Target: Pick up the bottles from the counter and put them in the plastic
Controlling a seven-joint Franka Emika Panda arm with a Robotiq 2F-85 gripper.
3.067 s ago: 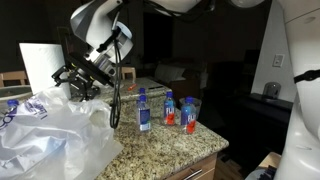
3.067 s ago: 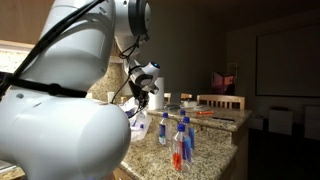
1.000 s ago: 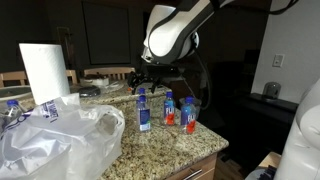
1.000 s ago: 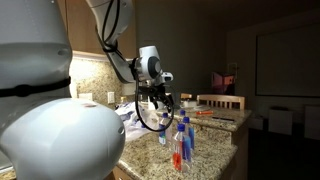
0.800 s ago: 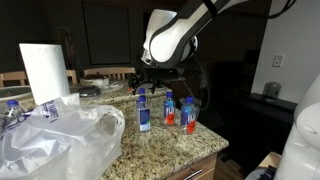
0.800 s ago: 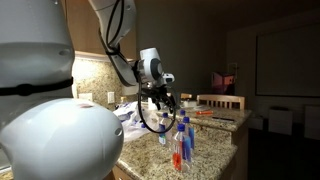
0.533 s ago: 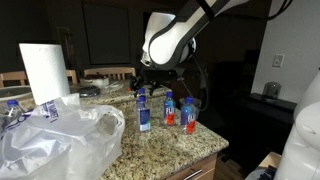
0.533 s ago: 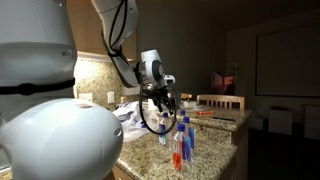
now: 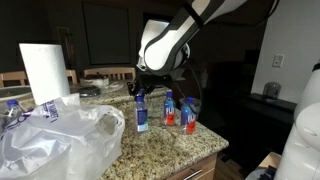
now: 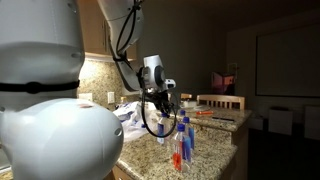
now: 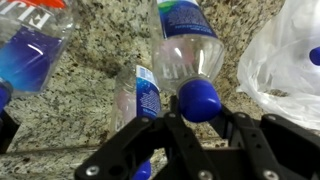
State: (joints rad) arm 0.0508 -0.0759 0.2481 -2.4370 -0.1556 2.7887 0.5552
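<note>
Several bottles with blue caps stand on the granite counter [image 9: 165,148]. My gripper [image 9: 140,92] has come down over the leftmost standing bottle [image 9: 142,115], seen also in an exterior view as the bottle [image 10: 163,129] under the gripper [image 10: 162,108]. In the wrist view the gripper [image 11: 203,113] has its fingers still closing around that bottle's blue cap [image 11: 199,97]. Two more bottles [image 9: 169,110] [image 9: 189,116] stand just beside it. The plastic [image 9: 55,140] lies crumpled at the counter's near left end.
A tall white paper towel roll [image 9: 42,72] stands behind the plastic. A bottle [image 9: 12,110] shows at the far left by the bag. Other bottles [image 11: 35,50] [image 11: 142,95] crowd close to the one under the gripper. The counter edge [image 9: 200,160] runs just in front of them.
The gripper has dropped slightly onto the leftmost bottle and its fingers are closing in from wide open around the cap.
</note>
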